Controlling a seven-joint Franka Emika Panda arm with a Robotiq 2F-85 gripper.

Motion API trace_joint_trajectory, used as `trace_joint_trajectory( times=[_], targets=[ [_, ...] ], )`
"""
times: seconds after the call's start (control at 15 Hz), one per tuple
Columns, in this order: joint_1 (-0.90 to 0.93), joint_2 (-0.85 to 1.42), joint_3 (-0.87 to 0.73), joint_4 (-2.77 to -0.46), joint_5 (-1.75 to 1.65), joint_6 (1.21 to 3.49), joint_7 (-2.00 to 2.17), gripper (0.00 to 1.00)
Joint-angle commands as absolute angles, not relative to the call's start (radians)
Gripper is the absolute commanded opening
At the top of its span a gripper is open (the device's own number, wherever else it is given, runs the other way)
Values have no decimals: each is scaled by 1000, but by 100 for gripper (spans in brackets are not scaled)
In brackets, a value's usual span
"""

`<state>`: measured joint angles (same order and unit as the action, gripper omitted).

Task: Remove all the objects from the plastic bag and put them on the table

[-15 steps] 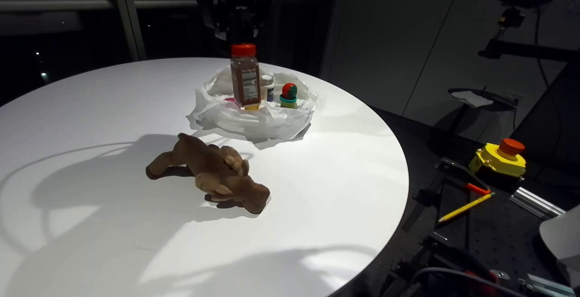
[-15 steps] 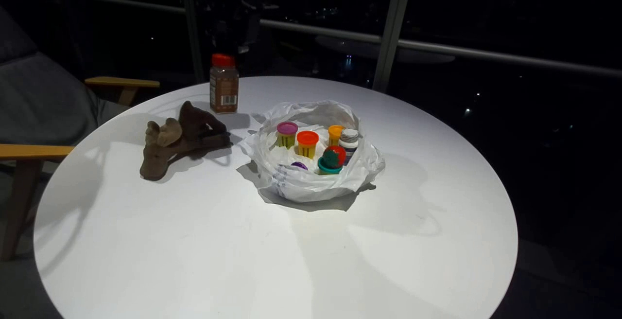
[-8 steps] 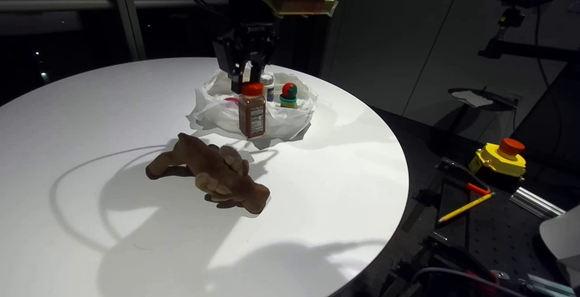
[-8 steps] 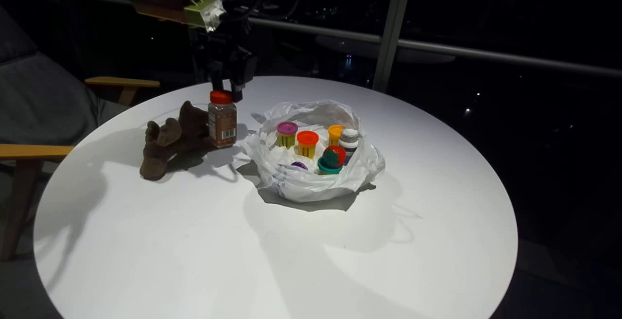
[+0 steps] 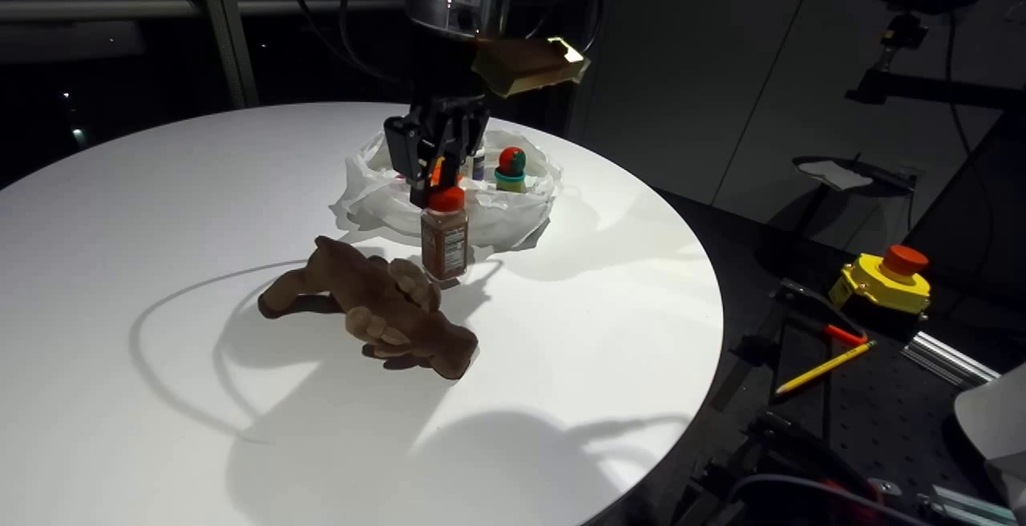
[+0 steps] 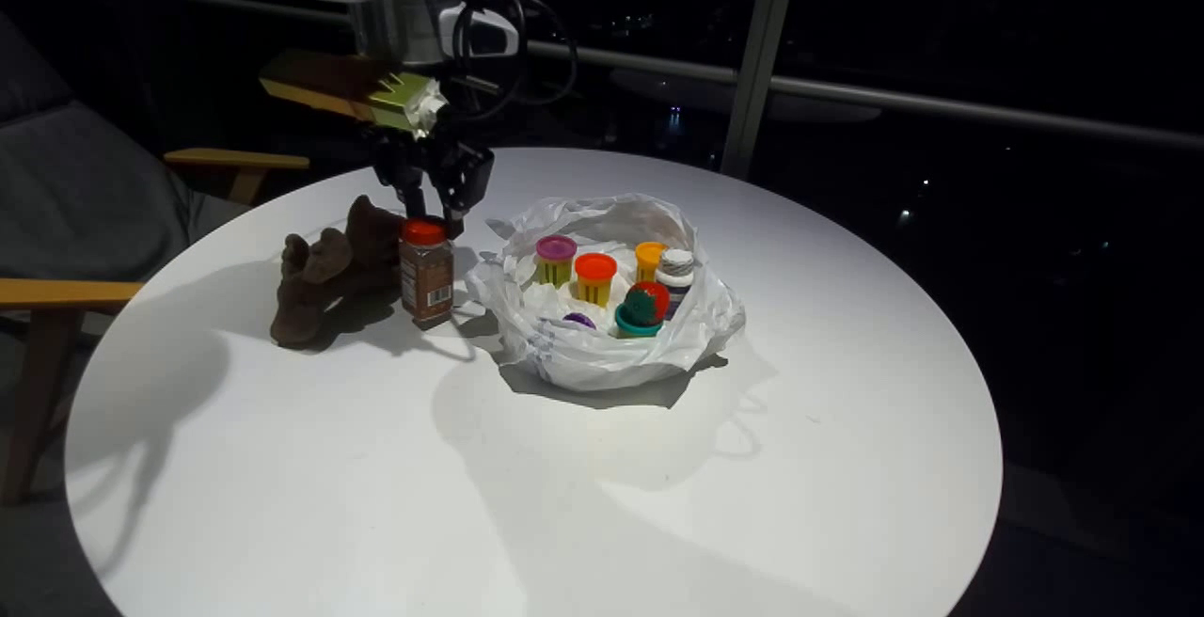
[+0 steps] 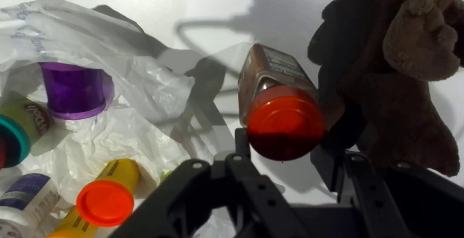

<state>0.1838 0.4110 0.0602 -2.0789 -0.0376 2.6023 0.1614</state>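
My gripper (image 7: pixel 281 138) is shut on the red cap of a dark red-capped bottle (image 5: pixel 446 244), one finger on each side. The bottle stands upright between the brown plush (image 6: pixel 324 283) and the plastic bag (image 6: pixel 602 374); whether its base touches the white table (image 5: pixel 577 333) I cannot tell. Inside the wrinkled bag are a purple-lidded jar (image 6: pixel 555 261), a red-lidded jar (image 6: pixel 594 280), an orange-lidded jar (image 6: pixel 648 261), a white bottle (image 6: pixel 675 280), a teal-lidded jar (image 6: pixel 638 325) with a red and green ball (image 6: pixel 649 301) on top, and a purple cup (image 7: pixel 75 92).
The plush lies on the table close beside the held bottle, and the bag's rim rises on its opposite side. A grey chair (image 6: pixel 85 175) with wooden arms stands beside the table. Off the table's edge sits a yellow-and-red device (image 5: pixel 884 281) near a pencil (image 5: pixel 826 367).
The gripper has come down with the bottle, almost straight down to low beside the plush. The slowest part of that motion is the latest. Plush and bag have stayed put.
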Motion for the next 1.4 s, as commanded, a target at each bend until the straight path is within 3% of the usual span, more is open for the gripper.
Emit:
trace_joint_trajectory(
  times=[0.0,0.27,1.07,1.33],
  targets=[
    [148,397,101,-2082,23,2624,106,73],
    [131,347,117,-2061,79,2598,97,99],
    [67,515,-31,-1706,-39,2340,118,100],
    [13,594,15,-1594,-12,2204,-42,100]
  ],
)
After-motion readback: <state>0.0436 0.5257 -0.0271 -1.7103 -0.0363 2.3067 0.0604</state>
